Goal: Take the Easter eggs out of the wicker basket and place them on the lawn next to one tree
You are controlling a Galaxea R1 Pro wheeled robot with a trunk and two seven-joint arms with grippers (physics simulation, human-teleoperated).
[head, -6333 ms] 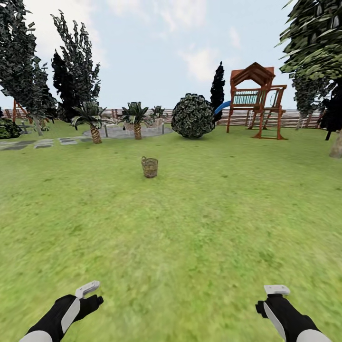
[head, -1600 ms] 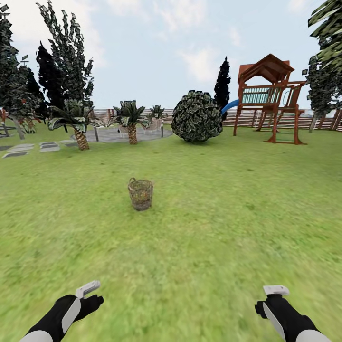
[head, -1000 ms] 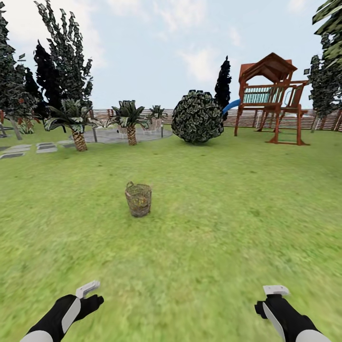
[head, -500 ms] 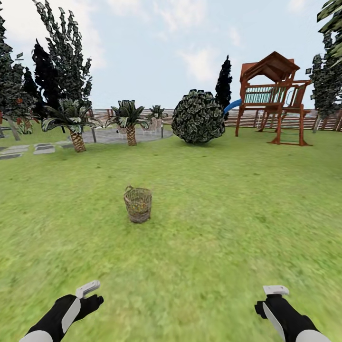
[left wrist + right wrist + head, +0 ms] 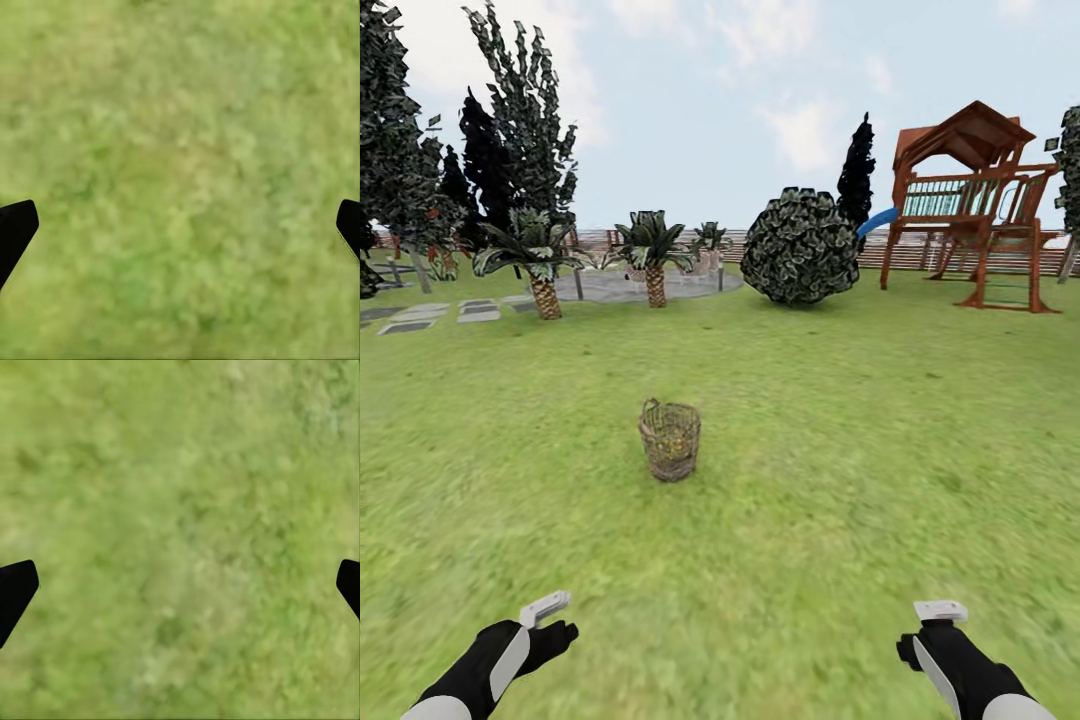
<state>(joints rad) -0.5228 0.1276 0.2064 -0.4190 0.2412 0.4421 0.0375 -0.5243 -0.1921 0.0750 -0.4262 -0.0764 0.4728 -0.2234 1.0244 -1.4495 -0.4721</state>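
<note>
Wicker basket (image 5: 669, 454) standing far ahead on lawn (image 5: 840, 520). Eggs likely light, smooth, slippery (take across the middle). Left gripper (image 5: 180, 225) and right gripper (image 5: 180, 585) spread wide, empty.

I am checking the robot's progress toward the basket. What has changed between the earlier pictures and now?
The robot has driven closer: the wicker basket now looks larger and sits lower in the head view, and the playset has slid toward the right edge, so the camera moved, not the things. Nothing was grasped or released. The left gripper and the right gripper stay open, low over the lawn, in the same pose.
</note>
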